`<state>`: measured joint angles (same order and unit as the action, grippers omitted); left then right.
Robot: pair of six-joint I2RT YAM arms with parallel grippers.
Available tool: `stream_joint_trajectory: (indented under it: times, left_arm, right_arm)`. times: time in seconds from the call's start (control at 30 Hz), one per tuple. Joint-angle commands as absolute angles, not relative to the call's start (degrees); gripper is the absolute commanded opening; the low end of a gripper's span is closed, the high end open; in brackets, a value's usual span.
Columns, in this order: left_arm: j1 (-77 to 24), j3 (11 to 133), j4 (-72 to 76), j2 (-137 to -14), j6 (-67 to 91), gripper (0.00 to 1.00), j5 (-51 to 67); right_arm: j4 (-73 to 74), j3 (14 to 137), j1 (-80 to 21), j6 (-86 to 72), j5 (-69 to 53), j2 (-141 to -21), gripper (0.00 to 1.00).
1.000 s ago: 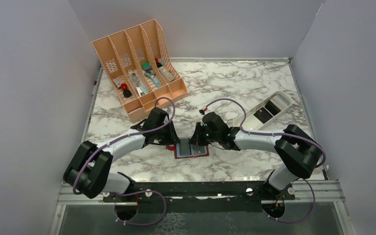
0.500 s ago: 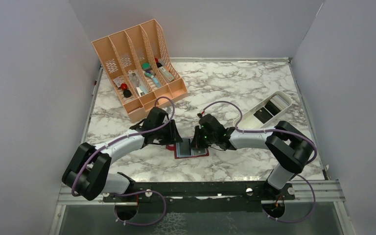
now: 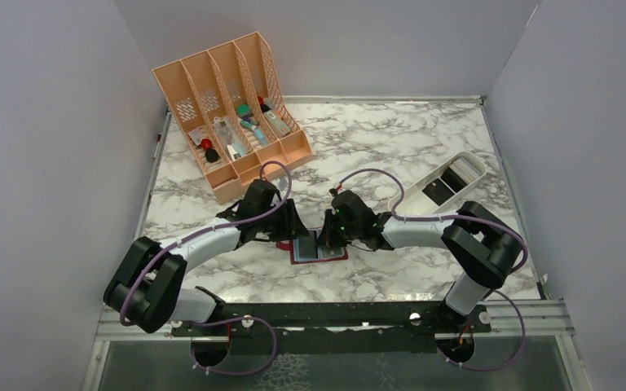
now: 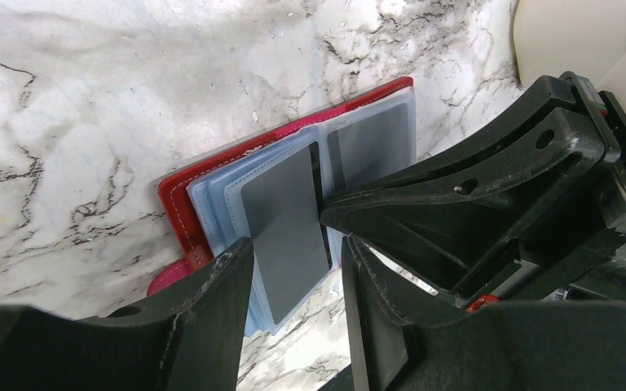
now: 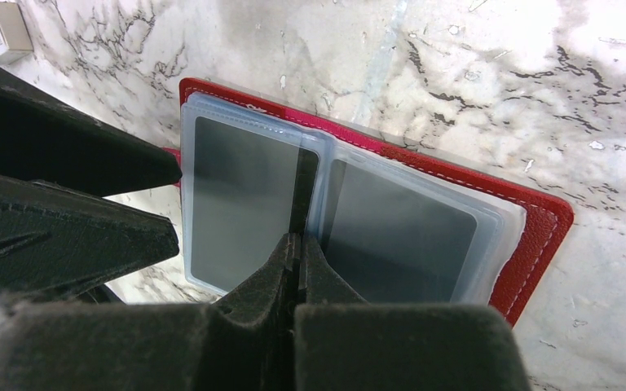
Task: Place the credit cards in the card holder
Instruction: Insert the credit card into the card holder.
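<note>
The card holder (image 5: 538, 236) lies open on the marble, red cover down, clear pockets up. One grey credit card (image 5: 240, 204) sits in its left pocket and another (image 5: 399, 228) in the right pocket. My right gripper (image 5: 297, 240) is shut with nothing in it, its tips pressing on the fold between the two pockets. In the left wrist view my left gripper (image 4: 297, 248) is open, its fingers straddling the near end of the left card (image 4: 289, 212) without pinching it. From above, both grippers meet over the card holder (image 3: 336, 252).
A white oblong tray (image 3: 466, 163) with dark cards in it lies at the right rear. A peach slotted organizer (image 3: 232, 114) full of small items stands at the left rear. White walls enclose the table on three sides.
My right gripper has moved down onto the middle of the card holder. The left gripper's jaws have spread apart over the left card.
</note>
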<state>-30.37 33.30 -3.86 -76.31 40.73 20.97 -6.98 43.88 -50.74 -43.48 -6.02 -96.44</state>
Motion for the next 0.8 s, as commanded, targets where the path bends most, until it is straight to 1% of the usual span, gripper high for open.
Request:
stream_joint_trajectory:
  times: [0.0, 0.3, 0.77]
  left_arm:
    - [-30.1, 33.5, -4.3, -76.4, 40.4, 0.47, 20.1]
    - [-30.1, 33.7, -5.6, -76.6, 40.0, 0.5, 18.8]
    - [-30.1, 32.5, -1.2, -78.3, 41.9, 0.5, 21.9]
  right_arm:
    - [-5.3, 42.3, -51.2, -43.2, -3.2, -98.3, 0.01]
    - [-5.4, 42.1, -51.2, -43.1, -3.1, -98.0, 0.01]
    - [-5.8, 41.9, -51.2, -43.1, -3.4, -97.5, 0.01]
